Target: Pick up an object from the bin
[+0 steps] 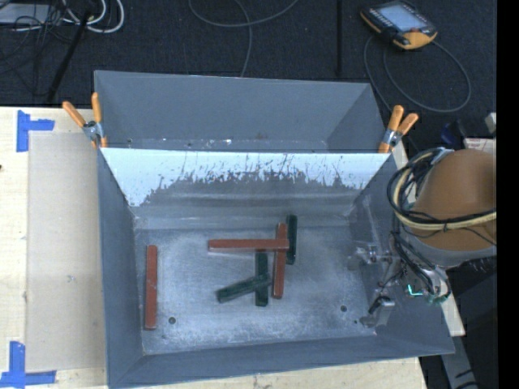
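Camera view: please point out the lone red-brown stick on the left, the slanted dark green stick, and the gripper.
lone red-brown stick (151, 286), camera view, middle of its length.
slanted dark green stick (235, 291), camera view, its lower left half.
gripper (375, 308), camera view, its lower tip.

Six flat bars lie on the floor of the bin (324, 318). One red-brown bar (151, 288) lies alone near the left wall and runs along it. The other five are gathered at the middle of the floor. A crosswise red-brown bar (243, 245) meets with its right end a third red-brown bar (279, 280), which points toward the back wall. A dark green bar (291, 233) lies just beside that one, on its right. A second green bar (261, 297) lies below the crosswise bar, and a slanted green bar (233, 292) crosses it.
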`<action>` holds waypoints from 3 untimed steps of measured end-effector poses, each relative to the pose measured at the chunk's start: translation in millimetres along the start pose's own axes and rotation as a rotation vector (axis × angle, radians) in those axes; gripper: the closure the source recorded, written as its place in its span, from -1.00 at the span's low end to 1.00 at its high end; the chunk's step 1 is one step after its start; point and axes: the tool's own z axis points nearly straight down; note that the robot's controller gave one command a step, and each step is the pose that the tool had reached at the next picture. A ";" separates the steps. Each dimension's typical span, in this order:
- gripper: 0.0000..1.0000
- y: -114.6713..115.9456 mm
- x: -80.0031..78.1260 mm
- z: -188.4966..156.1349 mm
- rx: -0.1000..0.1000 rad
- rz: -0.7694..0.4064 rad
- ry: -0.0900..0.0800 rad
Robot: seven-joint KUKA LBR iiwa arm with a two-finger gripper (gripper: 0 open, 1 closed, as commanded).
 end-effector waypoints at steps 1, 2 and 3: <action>-1.00 0.5 -2.0 -4.0 0.001 -0.004 -0.008; -1.00 42.2 -20.7 10.8 0.004 -0.256 -0.010; -1.00 131.0 -20.1 40.6 0.002 -0.302 -0.007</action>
